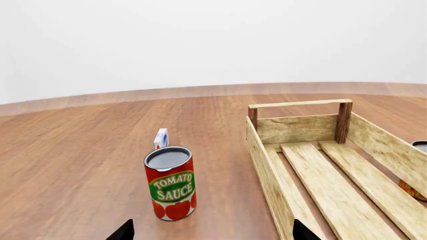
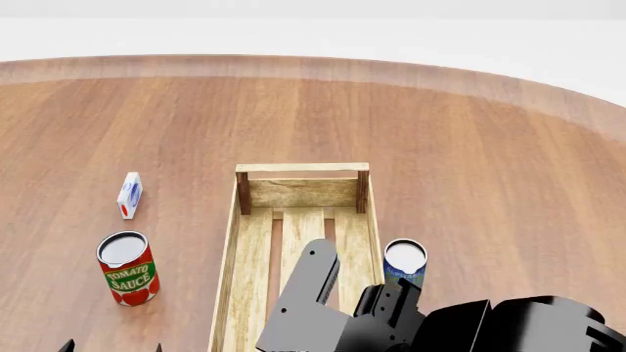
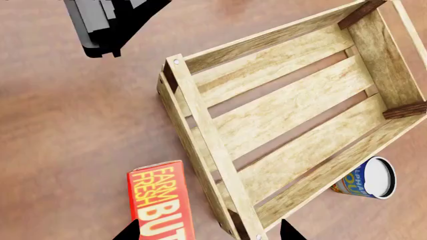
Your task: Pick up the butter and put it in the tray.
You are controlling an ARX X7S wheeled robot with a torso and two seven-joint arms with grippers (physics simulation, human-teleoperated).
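The butter (image 3: 160,202), a red and orange carton with yellow and white lettering, lies flat on the wooden table right beside one end of the tray (image 3: 200,125). My right gripper (image 3: 210,234) hovers above, open, with the butter by one fingertip and the tray's end bar also between the fingers. In the head view my right arm (image 2: 391,323) hides the butter. The tray (image 2: 303,168) is a long pale slatted crate with nothing in it. My left gripper (image 1: 212,235) is open over bare table, in front of a tomato sauce can (image 1: 171,182) and left of the tray.
A small white and blue carton (image 2: 128,194) stands beyond the tomato sauce can (image 2: 127,268). A blue-labelled can (image 2: 404,262) stands against the tray's right side, also seen as the can (image 3: 367,179) in the right wrist view. A dark robot part (image 3: 113,20) shows there too.
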